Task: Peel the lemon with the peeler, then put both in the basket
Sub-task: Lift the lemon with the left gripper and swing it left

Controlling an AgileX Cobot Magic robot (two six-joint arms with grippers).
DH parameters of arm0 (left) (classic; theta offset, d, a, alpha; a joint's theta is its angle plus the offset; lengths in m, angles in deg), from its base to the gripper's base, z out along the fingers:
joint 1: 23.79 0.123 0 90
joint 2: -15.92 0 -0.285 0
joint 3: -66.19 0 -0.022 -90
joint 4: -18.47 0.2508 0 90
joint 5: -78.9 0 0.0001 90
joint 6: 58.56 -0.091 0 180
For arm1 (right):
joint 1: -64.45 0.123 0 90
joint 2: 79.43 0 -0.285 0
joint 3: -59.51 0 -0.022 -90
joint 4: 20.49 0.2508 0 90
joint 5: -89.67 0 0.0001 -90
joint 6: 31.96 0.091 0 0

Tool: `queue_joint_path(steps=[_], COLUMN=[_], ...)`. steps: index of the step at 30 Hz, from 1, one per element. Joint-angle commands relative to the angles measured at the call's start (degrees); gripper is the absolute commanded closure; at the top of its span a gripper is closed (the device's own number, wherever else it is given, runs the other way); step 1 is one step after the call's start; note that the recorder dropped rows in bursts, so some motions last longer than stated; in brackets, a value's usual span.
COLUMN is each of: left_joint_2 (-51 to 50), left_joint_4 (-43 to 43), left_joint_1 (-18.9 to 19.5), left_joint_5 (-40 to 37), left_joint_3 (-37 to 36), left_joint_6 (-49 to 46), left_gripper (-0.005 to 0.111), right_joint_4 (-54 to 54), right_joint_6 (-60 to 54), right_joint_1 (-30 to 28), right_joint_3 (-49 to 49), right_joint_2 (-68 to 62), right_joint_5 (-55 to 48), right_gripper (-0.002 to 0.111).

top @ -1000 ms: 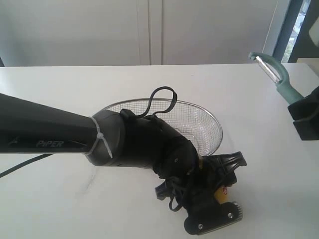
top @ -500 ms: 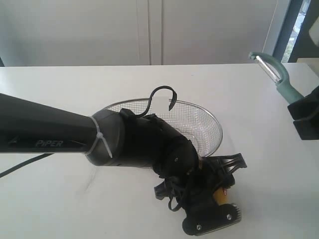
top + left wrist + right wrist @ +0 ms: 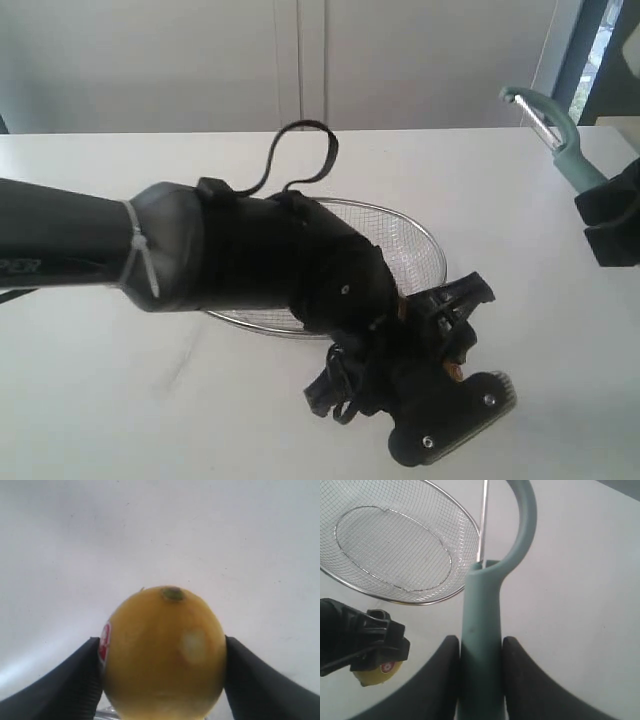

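The left hand (image 3: 162, 660) is closed on the lemon (image 3: 165, 652), one dark finger (image 3: 60, 685) pressed to each side of it. The fruit's stem end (image 3: 173, 593) points away from the wrist, its red-and-white sticker (image 3: 104, 642) sits beside one finger, and a pale patch (image 3: 194, 645) marks the skin. In the exterior view the left arm (image 3: 230, 265) reaches from the left across the basket (image 3: 428, 245) and hides much of it. That hand is on the basket's near right side, outside the rim, and the lemon there is almost wholly covered. It is held clear of the bench (image 3: 100, 400).

The right hand (image 3: 480, 680) is shut narrowly on the peeler (image 3: 482, 630), gripping the teal handle low down. At the far right of the scene the peeler stands raised, head upward and tilted left, well apart from the lemon. The basket holds nothing.
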Motion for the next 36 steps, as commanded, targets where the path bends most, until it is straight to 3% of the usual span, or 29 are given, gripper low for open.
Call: queue_joint_path(steps=[1,9,17,26,32,36], left_joint_2=[4.63,11.09,16.03,23.73,31.06,36.15], left_joint_4=[-0.64,-0.64,-0.64,-7.37,-15.25,-20.44], left_joint_1=[-0.3,-0.2,2.99,13.13,22.98,29.32], left_joint_5=[-4.9,-9.09,-23.93,-29.39,-34.44,-33.17], left_joint_3=[0.1,0.1,0.1,0.1,-0.74,-6.16], left_joint_6=[11.25,27.81,38.11,39.62,37.55,34.15], left_gripper=[0.107,0.107,0.107,0.107,0.107,0.107], right_joint_4=[-0.28,-0.75,-2.35,-2.35,-2.11,-0.12], right_joint_6=[0.25,0.25,0.25,0.25,0.25,0.25], right_joint_1=[-0.23,-0.23,-0.23,-0.23,-0.23,-0.23], right_joint_3=[-0.13,-0.13,-0.13,-0.13,-0.13,-0.13], right_joint_2=[0.4,0.4,0.4,0.4,0.4,0.4], right_joint_5=[1.65,3.11,2.79,2.79,5.5,9.04], right_gripper=[0.108,0.108,0.108,0.108,0.108,0.108])
